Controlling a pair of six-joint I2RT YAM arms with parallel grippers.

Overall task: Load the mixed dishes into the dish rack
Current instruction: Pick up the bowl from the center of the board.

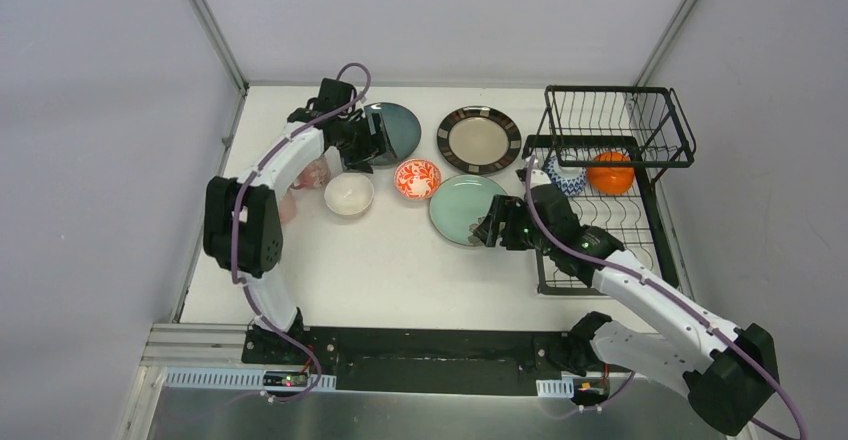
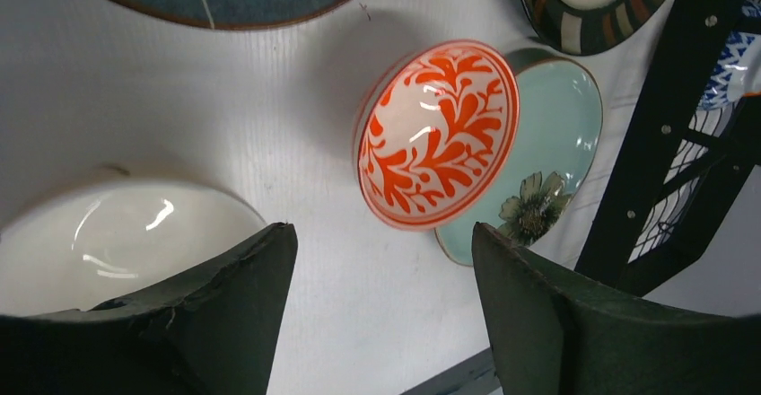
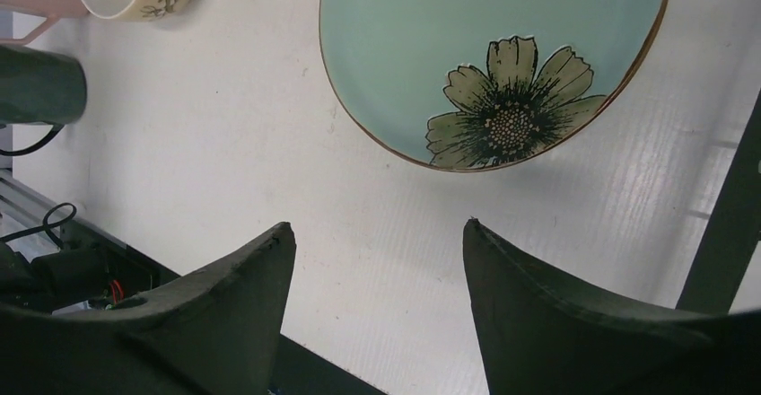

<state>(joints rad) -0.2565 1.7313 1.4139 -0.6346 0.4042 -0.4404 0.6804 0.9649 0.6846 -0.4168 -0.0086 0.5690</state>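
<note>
Left gripper (image 2: 381,232): jaws apart, nothing between them. It hangs low at the left rim of the teal plate (image 1: 402,128). The white bowl (image 1: 348,193) sits just on the near side of it. The red bowl (image 1: 417,177) shows ahead between my fingers in the wrist view.

Right gripper (image 3: 377,226): jaws apart, empty. It hangs over bare table (image 1: 400,260) at the near right edge of the mint plate (image 3: 467,45), flower print closest to me. I cannot tell any contact with the plate.

Rack (image 1: 661,230): right side of the table. The orange bowl (image 1: 610,172) and blue bowl (image 1: 565,178) sit side by side on its lower tray, under the raised basket.

On the table, left to right: pink cups (image 1: 312,173) beside my left arm, white bowl, teal plate, red bowl, beige plate (image 1: 479,140), mint plate. The mint plate lies just beside the rack's left edge.
</note>
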